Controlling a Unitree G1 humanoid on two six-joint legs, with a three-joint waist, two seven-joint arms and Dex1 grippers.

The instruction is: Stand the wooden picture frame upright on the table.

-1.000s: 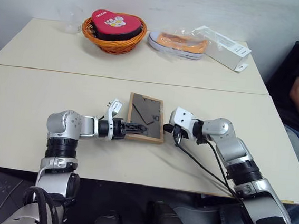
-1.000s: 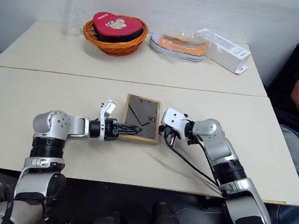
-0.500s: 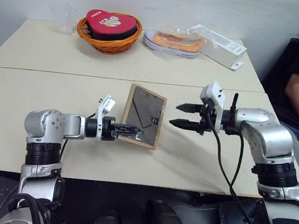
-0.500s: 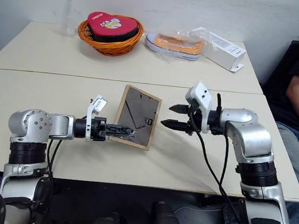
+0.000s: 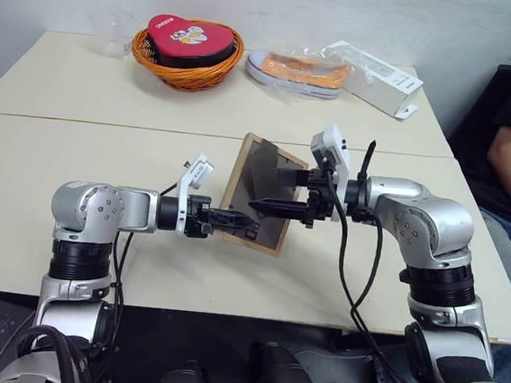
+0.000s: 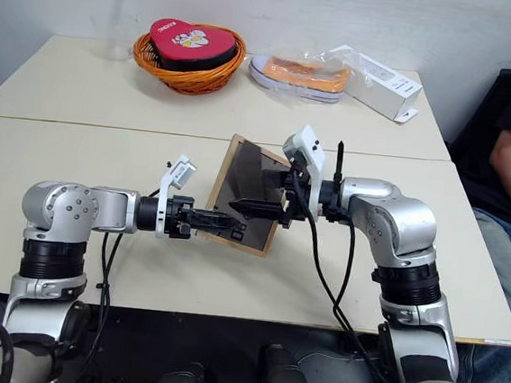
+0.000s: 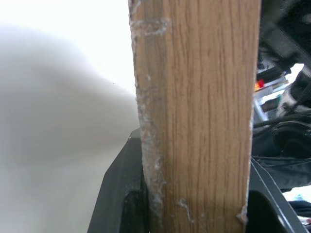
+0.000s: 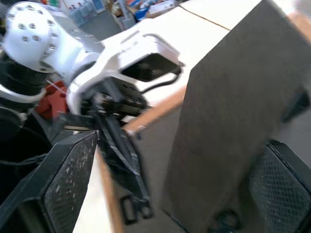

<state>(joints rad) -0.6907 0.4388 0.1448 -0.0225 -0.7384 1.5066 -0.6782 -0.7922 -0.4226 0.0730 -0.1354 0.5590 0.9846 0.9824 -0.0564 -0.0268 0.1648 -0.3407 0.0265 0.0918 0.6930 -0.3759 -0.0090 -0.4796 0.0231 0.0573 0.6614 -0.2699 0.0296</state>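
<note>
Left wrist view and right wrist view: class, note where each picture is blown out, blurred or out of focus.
Left wrist view: the wooden picture frame sits close, its grain fairly crisp; the area beside it is washed out to white glare. Right wrist view: motion-smeared throughout, the left gripper and the frame's dark back both soft.

White lettering on the red heart-shaped box (image 5: 187, 38) is too small to read.

Left pincer (image 7: 194, 213) apparently clamps the wooden picture frame (image 7: 194, 107) edge.
</note>
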